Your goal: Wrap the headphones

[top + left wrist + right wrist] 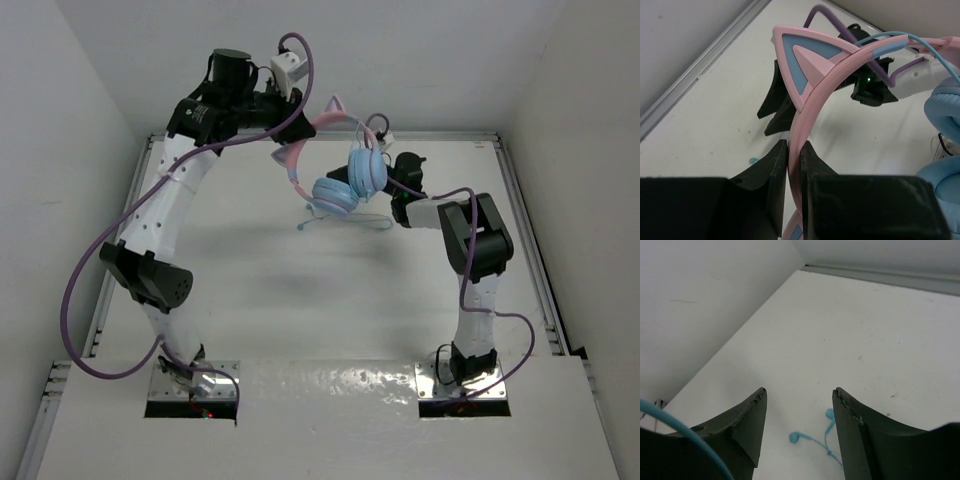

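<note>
The headphones hang in the air, with a pink cat-ear headband [330,115] and two light blue ear cups [337,193]. My left gripper [292,140] is shut on the headband, which runs up between its jaws in the left wrist view [796,145], with a cat-ear point [807,60] just above them. The ear cups [945,107] show at the right edge of that view. The thin blue cord [345,222] dangles down to the table. My right gripper [397,180] is open and empty beside the cups. In the right wrist view [799,395] the cord's end pieces [796,436] lie on the table below its jaws.
White walls close in the table on the left, back and right. A metal rail [525,220] runs along the table's right edge. Thick purple robot cables [85,280] loop off the left arm. The right gripper's body [870,87] shows behind the headband.
</note>
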You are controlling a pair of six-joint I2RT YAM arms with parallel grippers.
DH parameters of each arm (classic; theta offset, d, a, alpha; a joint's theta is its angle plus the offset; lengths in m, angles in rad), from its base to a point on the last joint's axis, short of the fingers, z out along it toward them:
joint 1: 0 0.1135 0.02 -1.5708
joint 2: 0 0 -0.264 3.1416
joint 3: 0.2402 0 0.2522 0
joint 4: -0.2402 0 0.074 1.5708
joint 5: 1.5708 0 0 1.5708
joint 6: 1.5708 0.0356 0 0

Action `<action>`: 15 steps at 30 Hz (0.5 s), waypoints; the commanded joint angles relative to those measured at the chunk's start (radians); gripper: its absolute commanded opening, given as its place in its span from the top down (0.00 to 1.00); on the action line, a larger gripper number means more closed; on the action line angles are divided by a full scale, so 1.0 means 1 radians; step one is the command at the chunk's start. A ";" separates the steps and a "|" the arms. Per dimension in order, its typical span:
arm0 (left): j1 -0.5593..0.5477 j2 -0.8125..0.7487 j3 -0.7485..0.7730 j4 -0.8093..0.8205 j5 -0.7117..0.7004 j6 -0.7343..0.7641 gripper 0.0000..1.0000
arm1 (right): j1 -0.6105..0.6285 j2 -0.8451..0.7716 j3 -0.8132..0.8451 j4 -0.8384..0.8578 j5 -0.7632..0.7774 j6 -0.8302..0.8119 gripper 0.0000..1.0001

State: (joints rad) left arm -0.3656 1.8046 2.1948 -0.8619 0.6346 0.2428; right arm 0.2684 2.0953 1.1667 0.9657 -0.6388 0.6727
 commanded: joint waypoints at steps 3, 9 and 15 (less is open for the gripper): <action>0.040 -0.014 0.091 0.095 0.056 -0.123 1.00 | 0.032 0.008 -0.044 0.120 -0.035 0.030 0.45; 0.097 -0.004 0.144 0.146 0.077 -0.191 1.00 | 0.043 -0.003 -0.160 0.145 0.048 0.033 0.46; 0.129 0.013 0.164 0.166 0.112 -0.223 1.00 | 0.097 0.040 -0.116 0.127 0.096 -0.007 0.59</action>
State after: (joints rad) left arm -0.2481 1.8130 2.3154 -0.7776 0.6960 0.0914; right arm 0.3359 2.1231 1.0054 1.0340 -0.5823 0.6975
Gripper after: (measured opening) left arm 0.106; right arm 0.430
